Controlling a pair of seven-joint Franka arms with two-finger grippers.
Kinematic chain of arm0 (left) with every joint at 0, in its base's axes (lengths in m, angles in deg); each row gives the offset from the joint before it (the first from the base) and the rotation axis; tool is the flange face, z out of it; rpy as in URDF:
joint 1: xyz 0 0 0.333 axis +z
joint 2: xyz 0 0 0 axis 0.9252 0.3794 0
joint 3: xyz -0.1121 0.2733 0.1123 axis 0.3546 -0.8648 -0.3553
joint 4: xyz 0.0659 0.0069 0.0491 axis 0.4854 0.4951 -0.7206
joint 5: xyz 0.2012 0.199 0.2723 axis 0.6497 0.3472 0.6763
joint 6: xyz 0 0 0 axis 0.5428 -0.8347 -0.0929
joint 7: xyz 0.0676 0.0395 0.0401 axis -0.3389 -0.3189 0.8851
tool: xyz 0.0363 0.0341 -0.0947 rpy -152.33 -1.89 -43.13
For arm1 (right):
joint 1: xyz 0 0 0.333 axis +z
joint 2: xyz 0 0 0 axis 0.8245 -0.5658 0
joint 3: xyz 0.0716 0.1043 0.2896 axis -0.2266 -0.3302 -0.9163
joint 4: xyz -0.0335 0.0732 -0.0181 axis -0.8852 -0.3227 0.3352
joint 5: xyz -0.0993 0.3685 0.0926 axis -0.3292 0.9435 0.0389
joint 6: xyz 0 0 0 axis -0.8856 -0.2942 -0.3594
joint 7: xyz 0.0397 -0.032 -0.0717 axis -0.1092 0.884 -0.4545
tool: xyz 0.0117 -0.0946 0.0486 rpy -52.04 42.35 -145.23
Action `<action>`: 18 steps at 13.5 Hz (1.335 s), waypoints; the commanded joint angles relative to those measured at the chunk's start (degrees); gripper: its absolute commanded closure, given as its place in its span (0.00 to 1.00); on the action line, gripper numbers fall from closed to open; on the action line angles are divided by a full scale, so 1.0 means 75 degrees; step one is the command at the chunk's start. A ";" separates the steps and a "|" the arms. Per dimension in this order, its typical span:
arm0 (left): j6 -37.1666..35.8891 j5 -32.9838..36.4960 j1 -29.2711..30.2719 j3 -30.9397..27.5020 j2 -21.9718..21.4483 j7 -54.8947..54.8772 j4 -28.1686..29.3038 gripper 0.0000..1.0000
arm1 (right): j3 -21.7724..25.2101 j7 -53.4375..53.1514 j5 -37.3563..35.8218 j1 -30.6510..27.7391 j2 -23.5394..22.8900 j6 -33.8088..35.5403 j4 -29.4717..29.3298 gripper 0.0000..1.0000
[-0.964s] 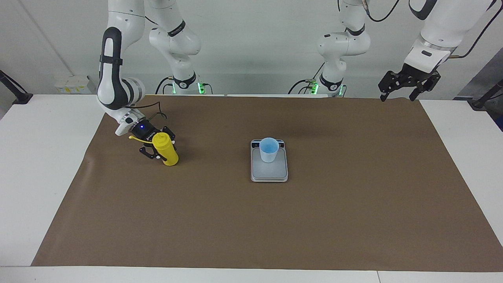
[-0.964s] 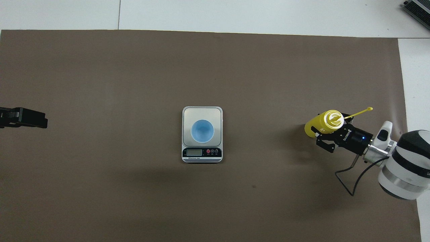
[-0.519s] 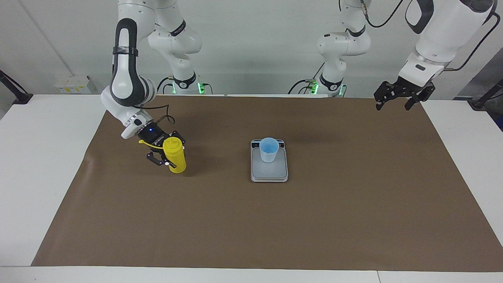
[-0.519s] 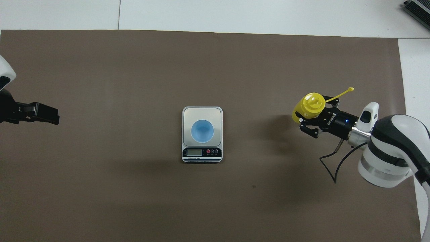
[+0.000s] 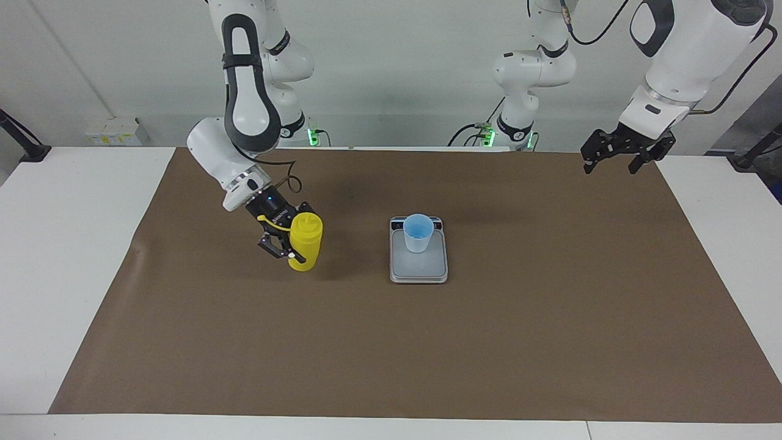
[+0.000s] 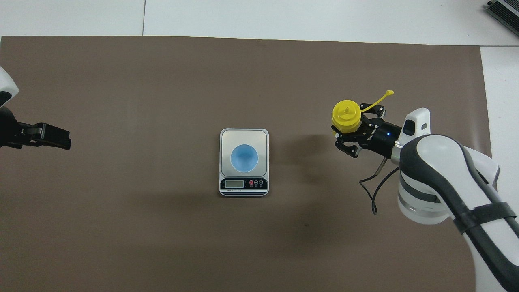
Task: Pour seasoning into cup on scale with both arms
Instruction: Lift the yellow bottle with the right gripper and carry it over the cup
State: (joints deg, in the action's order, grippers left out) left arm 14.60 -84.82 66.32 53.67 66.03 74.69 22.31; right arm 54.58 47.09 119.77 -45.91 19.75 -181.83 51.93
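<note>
My right gripper (image 5: 293,244) (image 6: 349,123) is shut on the seasoning (image 5: 306,241) (image 6: 346,115), a yellow squeeze bottle. It holds the bottle nearly upright over the brown mat, toward the right arm's end of the table from the scale. The nozzle points up and the cap strap (image 6: 379,99) sticks out sideways. The pale blue cup (image 5: 418,235) (image 6: 244,157) stands on the scale (image 5: 419,270) (image 6: 243,185), near the middle of its platform. My left gripper (image 5: 614,160) (image 6: 61,140) hangs open and holds nothing, high over the mat's edge at the left arm's end.
The brown mat (image 5: 427,354) covers most of the white table (image 5: 67,244). A small white box (image 5: 113,131) sits off the mat near the right arm's base. A grey device (image 6: 505,12) lies at a corner on the right arm's end of the table.
My right arm has carried the bottle toward the scale and stood it more upright. The left gripper shifted slightly and now holds still.
</note>
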 commanded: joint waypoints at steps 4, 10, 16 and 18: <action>-0.0040 -0.0068 -0.0062 -0.0139 -0.0200 -0.0062 0.0067 0.00 | 0.0030 -0.2391 -0.2302 0.1222 -0.0317 -0.1286 -0.0350 0.91; 0.0031 -0.0278 -0.0062 -0.0139 -0.0212 0.0031 0.0032 0.00 | 0.0042 -0.5752 -0.7288 0.1470 -0.0540 -0.1115 -0.0724 0.95; -0.0063 -0.0279 -0.0062 -0.0151 -0.0294 0.0102 0.0114 0.00 | -0.0064 -0.9905 -1.3025 0.2032 -0.0879 0.1392 -0.2164 0.96; -0.0075 -0.0267 -0.0050 -0.0174 -0.0294 0.0102 0.0114 0.00 | -0.0076 -1.0024 -1.3847 0.2056 -0.0938 0.1512 -0.2201 0.96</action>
State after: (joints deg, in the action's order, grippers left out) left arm 14.50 -86.23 66.33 53.13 65.01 74.98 22.31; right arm 54.04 -26.73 21.16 -30.38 14.76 -171.99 38.29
